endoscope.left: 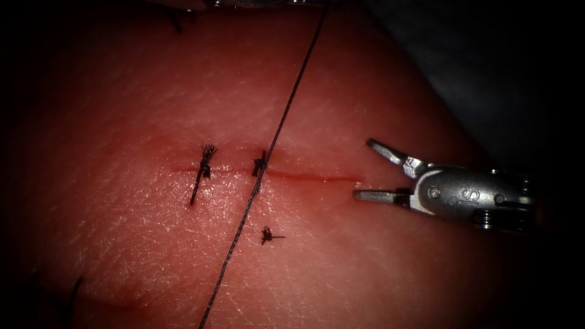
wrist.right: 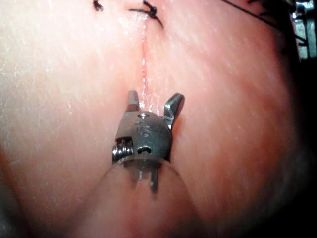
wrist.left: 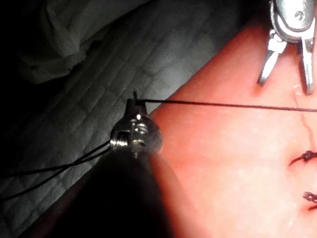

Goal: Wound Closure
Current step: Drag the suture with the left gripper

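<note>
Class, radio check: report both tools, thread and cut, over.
Right steel tool open, empty, at the cut's right end. Left steel tool shut on dark taut thread crossing the cut. Needle unseen.

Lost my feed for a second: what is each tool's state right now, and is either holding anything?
Left tool: jaws shut on the thread, stretched taut across the cut.
Right tool: jaws open, holding nothing, at the cut's right end.
</note>
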Controlling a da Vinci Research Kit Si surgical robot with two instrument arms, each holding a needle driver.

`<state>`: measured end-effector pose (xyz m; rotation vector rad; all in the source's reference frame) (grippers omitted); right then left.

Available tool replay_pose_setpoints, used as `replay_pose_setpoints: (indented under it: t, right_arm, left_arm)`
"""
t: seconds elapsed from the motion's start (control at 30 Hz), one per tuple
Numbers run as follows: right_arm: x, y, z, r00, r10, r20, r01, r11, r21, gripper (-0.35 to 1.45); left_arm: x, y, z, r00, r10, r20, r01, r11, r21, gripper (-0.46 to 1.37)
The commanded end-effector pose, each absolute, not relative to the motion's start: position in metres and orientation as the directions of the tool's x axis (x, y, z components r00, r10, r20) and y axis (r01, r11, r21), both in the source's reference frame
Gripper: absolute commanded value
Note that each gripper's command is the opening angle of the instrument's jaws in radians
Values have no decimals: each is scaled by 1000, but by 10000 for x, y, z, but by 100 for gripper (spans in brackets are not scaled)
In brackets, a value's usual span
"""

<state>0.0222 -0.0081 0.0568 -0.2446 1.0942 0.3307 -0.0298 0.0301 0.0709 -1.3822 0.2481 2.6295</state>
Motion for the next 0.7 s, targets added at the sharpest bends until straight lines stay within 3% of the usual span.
replay_pose_setpoints:
  t: [0.03,0.37,0.4,0.43,0.47,0.5,0.57,0.7]
  right_arm:
    - [222,-82,567,419,142,-897,-374,927,-28,135]
    - [221,-89,566,420,145,-896,-374,927,-26,135]
    - [220,-89,566,421,144,-896,-374,927,-26,135]
    - [220,-90,567,421,144,-895,-375,927,-28,134]
    - [220,-90,567,422,144,-895,-375,926,-28,135]
    - [220,-91,568,421,149,-895,-379,925,-24,134]
    - [221,-91,569,423,150,-894,-382,924,-26,135]
    - [223,-92,571,423,155,-893,-388,922,-24,135]
  left_arm:
    - [-302,303,718,-568,61,-821,-201,-977,67,-35]
    - [-315,292,783,-558,182,-810,-257,-966,-39,-32]
    - [-314,289,783,-553,201,-809,-265,-962,-57,-8]
    - [-311,280,781,-548,210,-810,-263,-962,-72,35]
    - [-309,276,779,-545,213,-810,-261,-962,-78,54]
    - [-303,268,774,-537,220,-814,-253,-963,-93,90]
    - [-294,256,763,-534,221,-816,-242,-965,-103,117]
    - [-279,241,745,-524,218,-824,-216,-969,-119,129]
